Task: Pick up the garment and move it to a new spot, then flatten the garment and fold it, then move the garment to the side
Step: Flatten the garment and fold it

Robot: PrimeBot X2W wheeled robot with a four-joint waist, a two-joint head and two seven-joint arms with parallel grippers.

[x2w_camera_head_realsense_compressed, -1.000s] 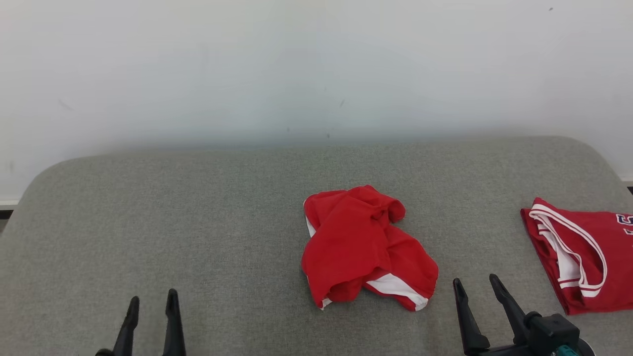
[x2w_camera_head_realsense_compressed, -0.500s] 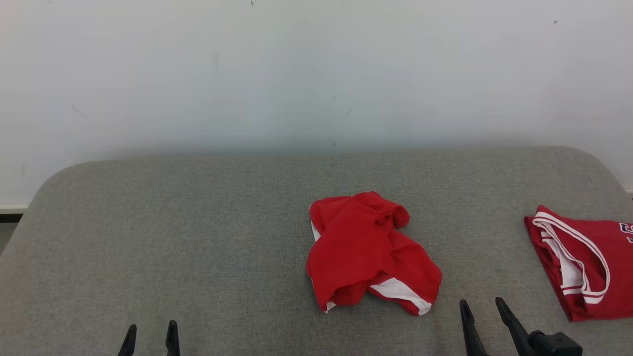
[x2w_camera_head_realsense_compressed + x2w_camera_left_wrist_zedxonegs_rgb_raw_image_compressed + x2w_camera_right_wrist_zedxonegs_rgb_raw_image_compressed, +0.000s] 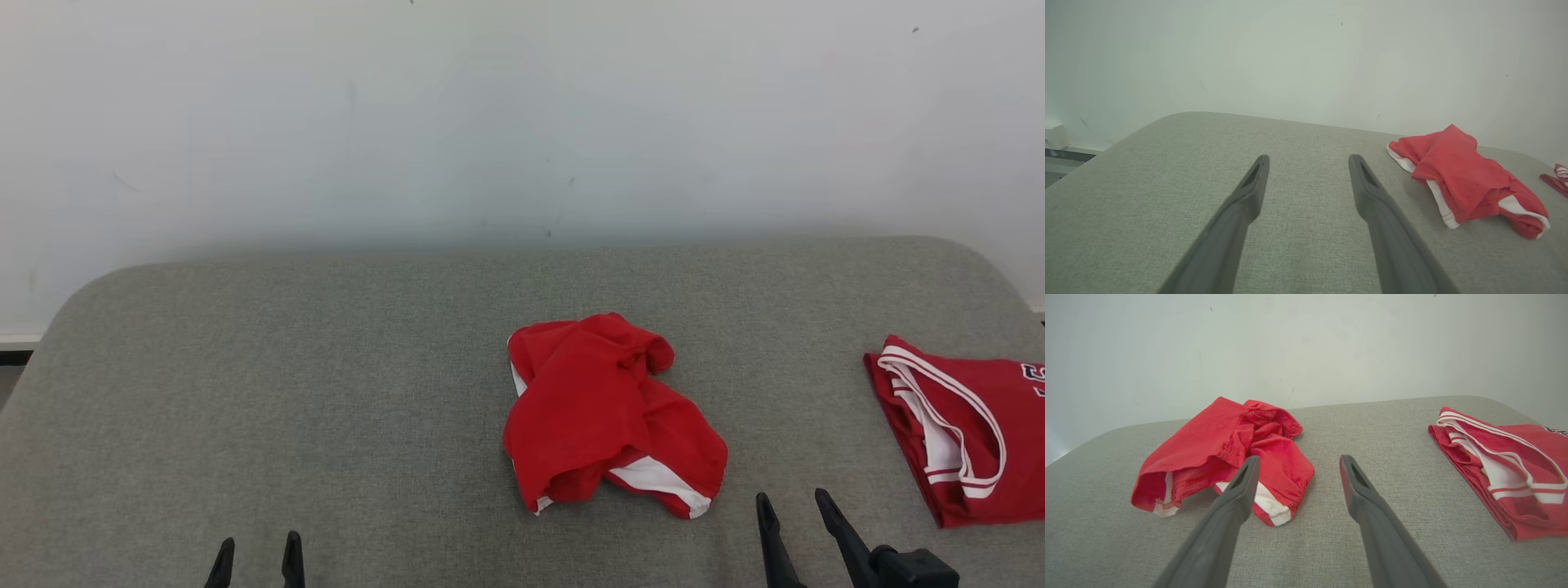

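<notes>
The crumpled red garment (image 3: 604, 408), edged with white trim, is located on the grey fabric-covered desk (image 3: 326, 392), slightly right of centre in the head view. It is bunched into a loose heap. A white band is exposed along its near edge, and a rumpled opening is seen at its far end.

The left gripper (image 3: 259, 539) is seen at the lower left of the head view, above bare desk surface and well apart from the garment. Its jaws are released, with nothing between them. In the left wrist view, the left gripper (image 3: 1309, 157) is pointed across the desk and the garment (image 3: 1457, 175) is seen off to the right.

The right gripper (image 3: 790, 495) is positioned at the lower right, near the garment's near right corner but apart from it. Its jaws are likewise released, and nothing is grasped. In the right wrist view, the right gripper (image 3: 1299, 457) is shown with its left finger overlapping the garment (image 3: 1224, 453) in the picture.

A folded red jersey (image 3: 1012, 425) with white-striped edging is laid at the desk's right edge, well apart from the garment. A white wall (image 3: 522, 122) is seen behind the desk.
</notes>
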